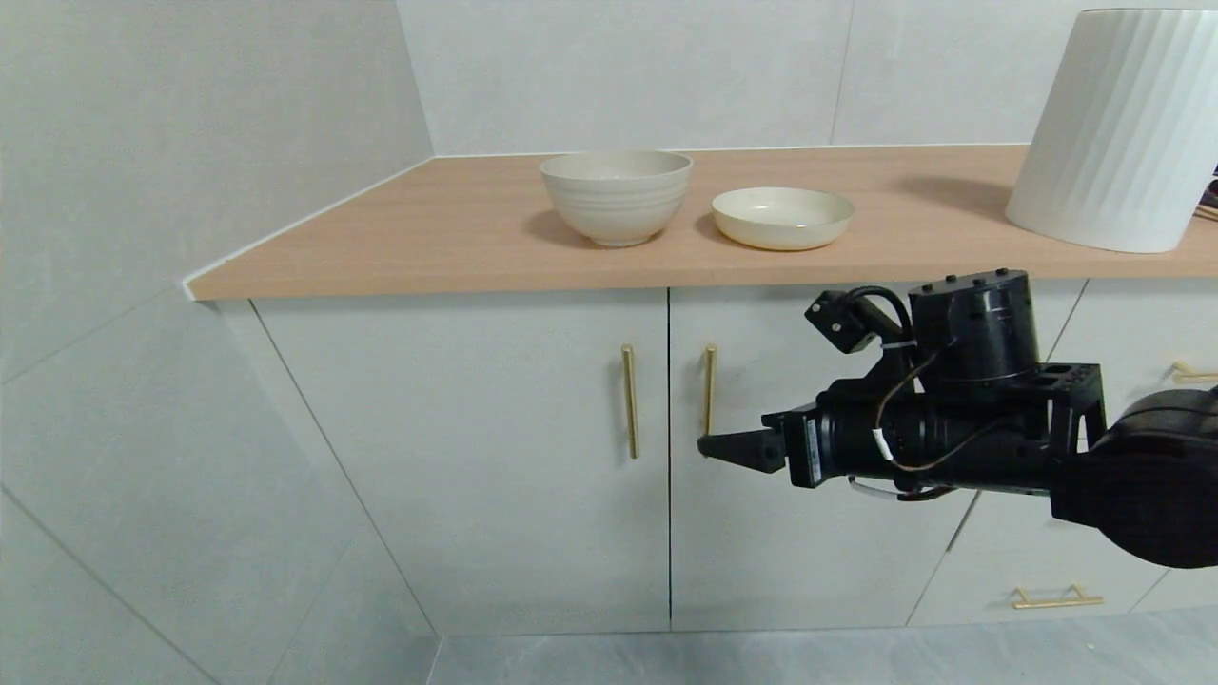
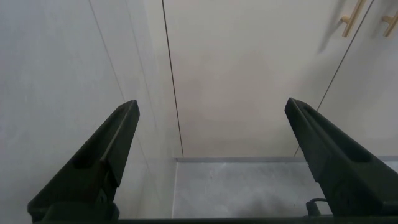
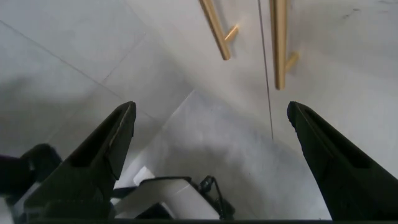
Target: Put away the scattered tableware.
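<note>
Bowl (image 1: 617, 195) and shallow dish (image 1: 782, 217) sit side by side on the countertop (image 1: 428, 238), toward its left end. Right gripper (image 1: 716, 445), fingers apart, hangs well below them, just beside the right door's upright handle (image 1: 709, 388), so that arm's nearest.

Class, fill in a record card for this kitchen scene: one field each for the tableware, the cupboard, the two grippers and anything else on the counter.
bowl: upright on the counter, left of the dish, apart from it
dish: shallow, upright on the counter
doors: both shut, below the counter
right gripper: open, empty, by the right handle, not gripping it
left gripper: open, empty, facing the cupboard front and the floor
ribbed white object: on the counter's right end
tableware put away: none yet
</note>
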